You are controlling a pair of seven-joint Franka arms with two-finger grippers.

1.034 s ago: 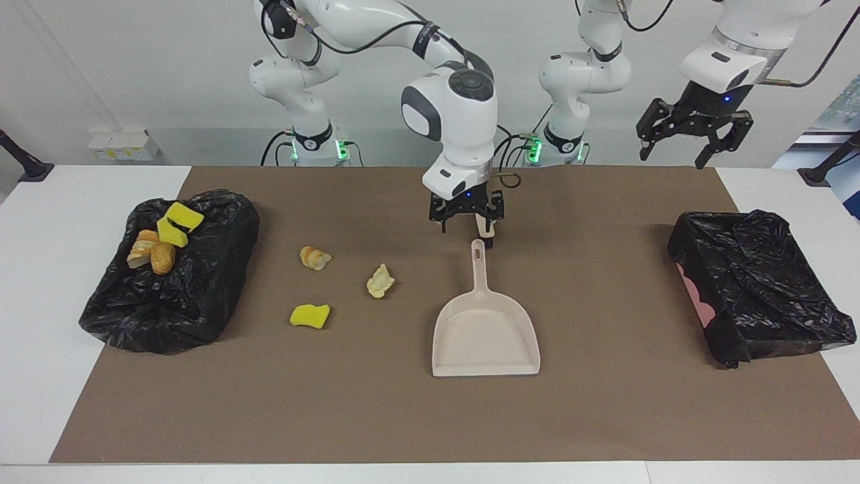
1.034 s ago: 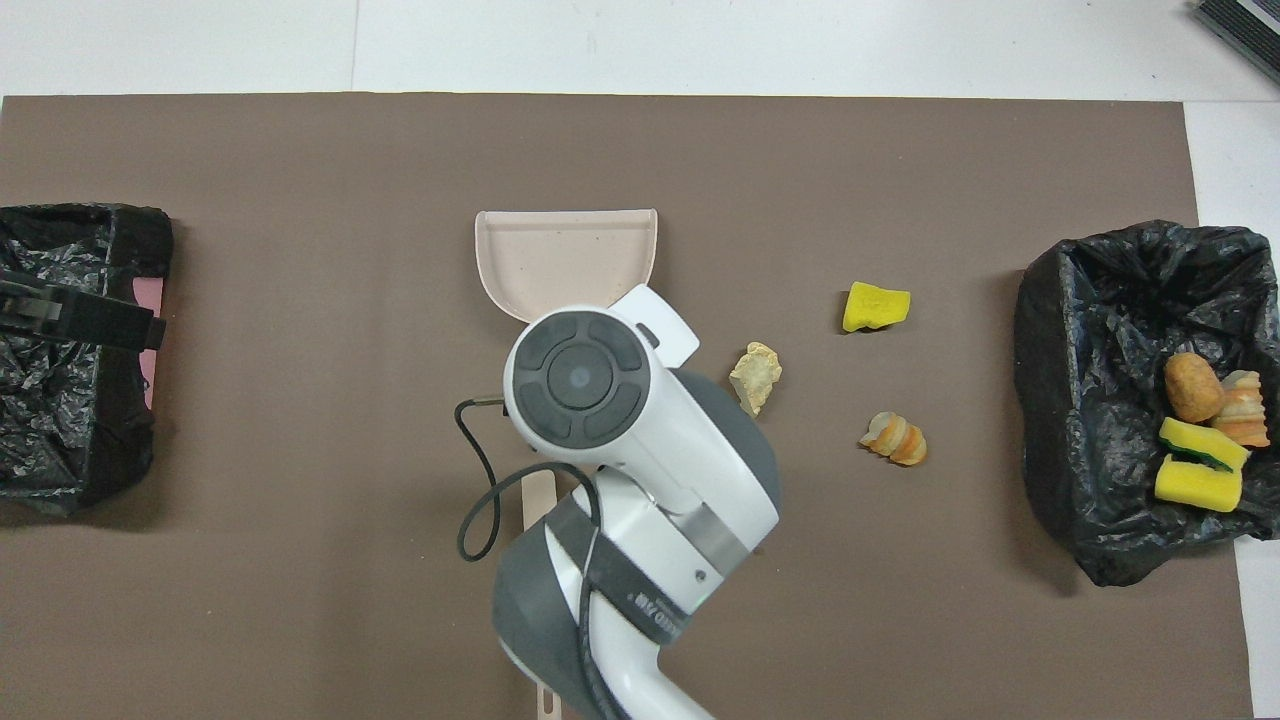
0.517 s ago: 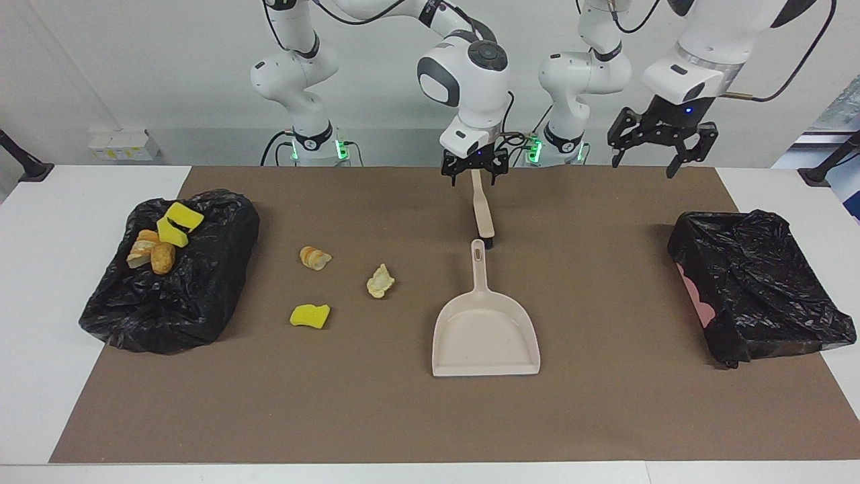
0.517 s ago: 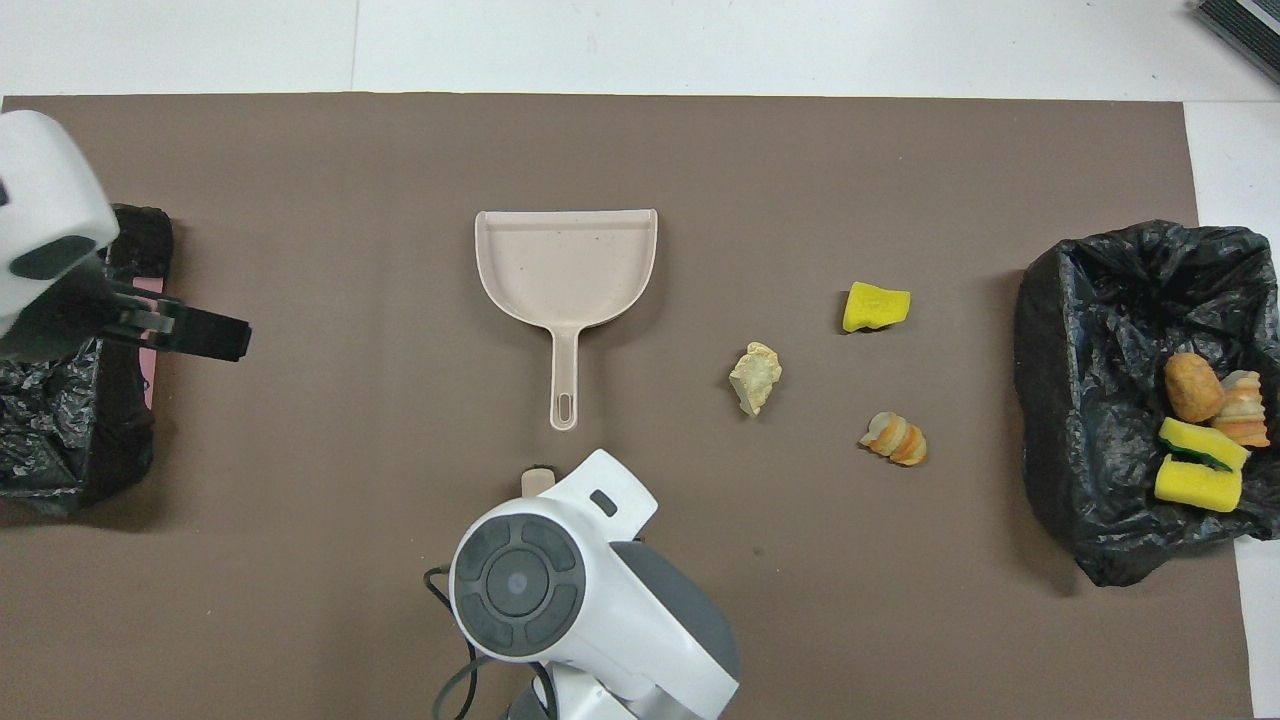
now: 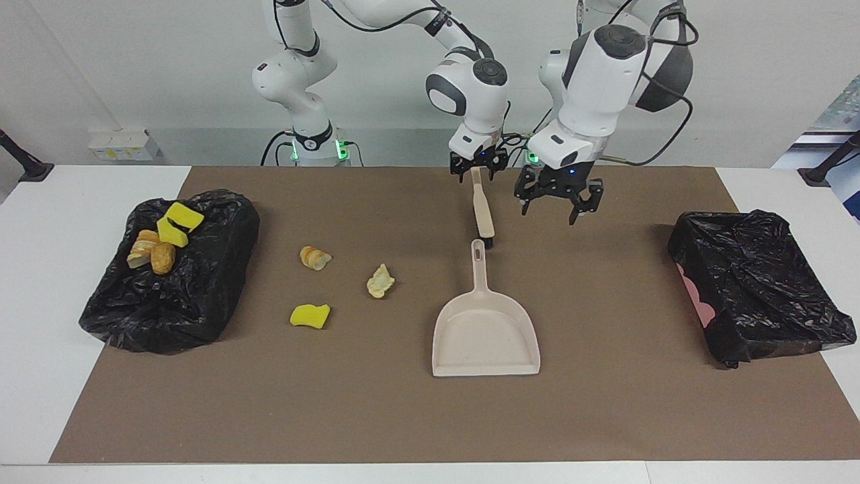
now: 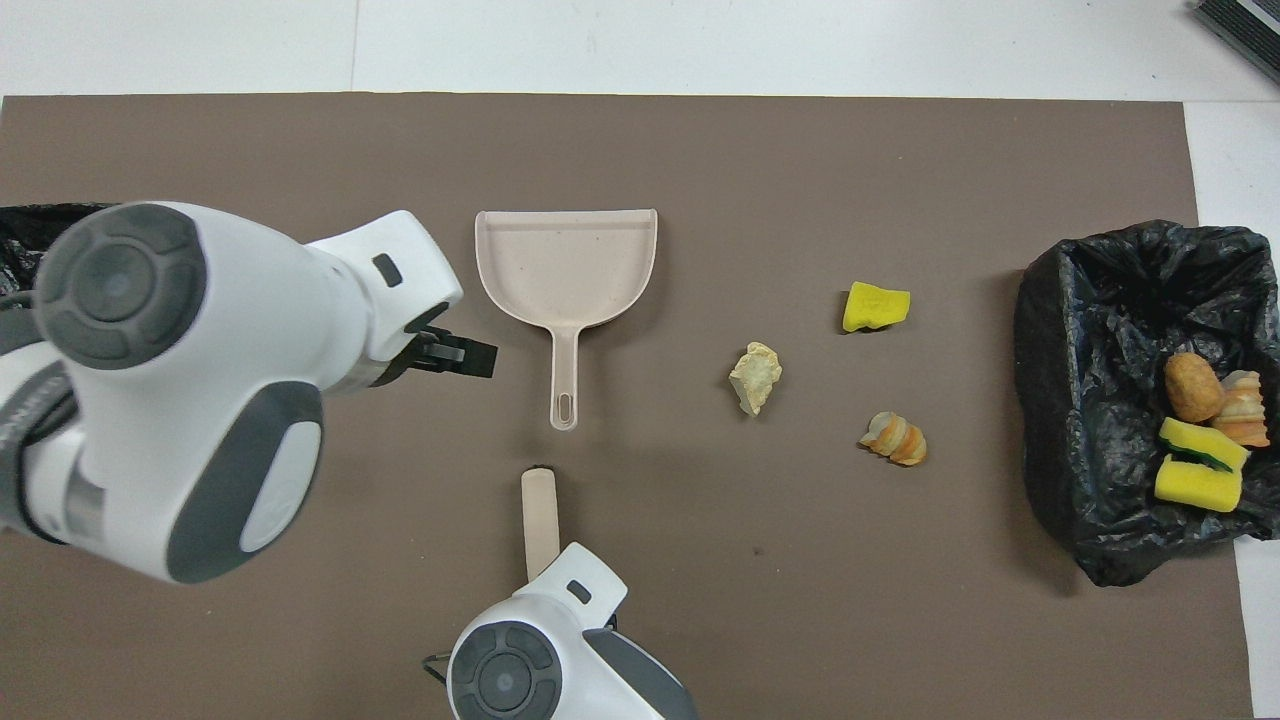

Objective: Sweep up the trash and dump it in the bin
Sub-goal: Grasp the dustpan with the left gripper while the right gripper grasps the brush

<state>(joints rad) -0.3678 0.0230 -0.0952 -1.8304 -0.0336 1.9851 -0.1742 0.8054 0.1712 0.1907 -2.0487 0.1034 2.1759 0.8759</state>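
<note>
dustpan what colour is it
Pale beige-pink all over; the dustpan shows best in the overhead view.

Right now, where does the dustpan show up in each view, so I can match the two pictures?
Facing view: the dustpan lies near the middle of the mat, handle pointing toward the robots.
Overhead view: the dustpan is upper centre, handle pointing down the picture.
Shared landmark: the brush lies just off the handle's tip, on the robots' side.
</note>
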